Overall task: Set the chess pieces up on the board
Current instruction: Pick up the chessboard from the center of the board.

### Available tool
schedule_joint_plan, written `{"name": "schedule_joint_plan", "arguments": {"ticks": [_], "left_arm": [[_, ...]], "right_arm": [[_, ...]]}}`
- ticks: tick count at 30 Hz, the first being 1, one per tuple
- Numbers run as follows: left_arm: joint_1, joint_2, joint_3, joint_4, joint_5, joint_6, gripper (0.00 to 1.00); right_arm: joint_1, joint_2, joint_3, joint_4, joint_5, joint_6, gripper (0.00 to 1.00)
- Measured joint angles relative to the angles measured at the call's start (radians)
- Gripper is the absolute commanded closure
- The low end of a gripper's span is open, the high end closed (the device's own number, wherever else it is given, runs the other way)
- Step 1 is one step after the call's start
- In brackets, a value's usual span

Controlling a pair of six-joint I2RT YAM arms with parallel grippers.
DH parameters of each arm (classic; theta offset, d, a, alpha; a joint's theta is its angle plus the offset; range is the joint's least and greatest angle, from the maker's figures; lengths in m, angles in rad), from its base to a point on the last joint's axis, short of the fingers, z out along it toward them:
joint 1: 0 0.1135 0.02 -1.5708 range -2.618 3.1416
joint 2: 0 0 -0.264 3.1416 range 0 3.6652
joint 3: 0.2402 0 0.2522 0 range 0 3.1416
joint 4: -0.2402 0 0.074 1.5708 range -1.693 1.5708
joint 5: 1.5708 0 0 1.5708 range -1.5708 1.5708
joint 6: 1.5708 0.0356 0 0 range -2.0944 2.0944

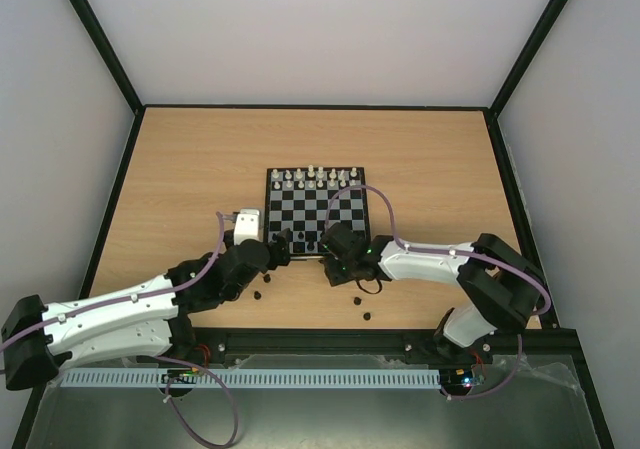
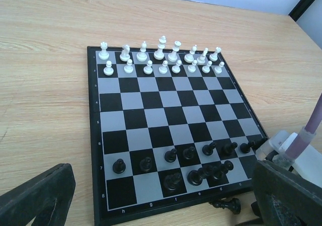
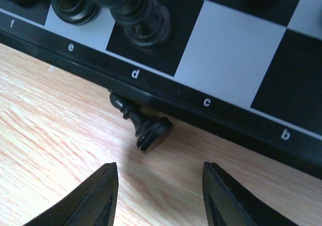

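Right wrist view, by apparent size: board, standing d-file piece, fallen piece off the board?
Board, largest.
Standing d-file piece, cropped at the top, next.
Fallen piece, smallest.

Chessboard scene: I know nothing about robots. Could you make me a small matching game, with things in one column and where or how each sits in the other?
Things
1. white pieces
2. toppled black piece
3. right pincer

Places or states
A. open, above bare table
B. lying on its side against the near edge of the board
C. standing in two rows on the far side of the board

Pairs: 1-C, 2-B, 3-A
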Motion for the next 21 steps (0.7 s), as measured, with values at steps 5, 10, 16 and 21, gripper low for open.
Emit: {"name": "schedule_joint_plan", "arguments": {"ticks": [5,10,16,21], "left_arm": [[0.0,-0.016,-0.005,-0.013,-0.003,0.0,0.01],[0.0,-0.019,-0.005,-0.013,-0.007,0.001,0.01],[0.0,-0.016,-0.005,-0.012,-0.007,0.001,0.01],[0.0,-0.006,-0.005,-0.012,-0.008,0.003,0.01]], "right_arm": [[0.0,0.006,0.002,0.016,0.039,0.003,0.59],[0.0,0.021,0.01,0.025,0.069,0.012,0.62],[0.0,0.038,0.014,0.045,0.08,0.012,0.63],[0.001,0.043,0.016,0.056,0.074,0.011,0.63]]}}
